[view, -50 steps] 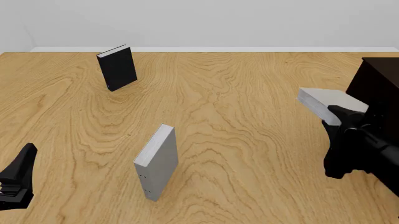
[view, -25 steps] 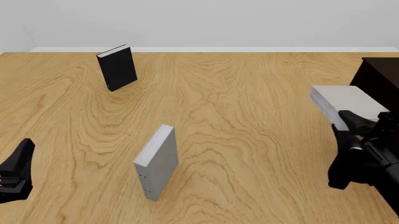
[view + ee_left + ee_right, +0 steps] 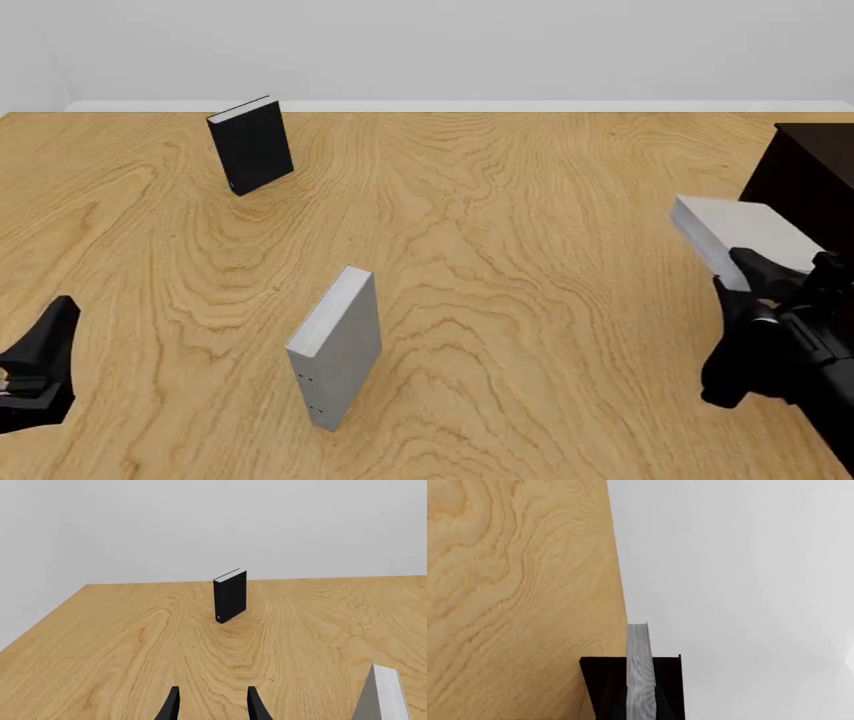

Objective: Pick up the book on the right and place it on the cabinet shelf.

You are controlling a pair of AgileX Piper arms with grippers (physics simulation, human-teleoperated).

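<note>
**Book almost at the cabinet**

Wooden bench point(image 3: 507, 250) all around, white wall behind. At the right of the frame the book point(image 3: 741, 232) is clamped flat in the right gripper point(image 3: 763, 278) and has been carried further right and a bit lower over the last second, nearly to the dark cabinet point(image 3: 807, 175). Sliding it onto the shelf looks next. Left gripper point(image 3: 212, 705) is parked with jaws apart, nothing held.

Simulated test scene: bare wooden table point(image 3: 534, 260), blank walls.
</note>
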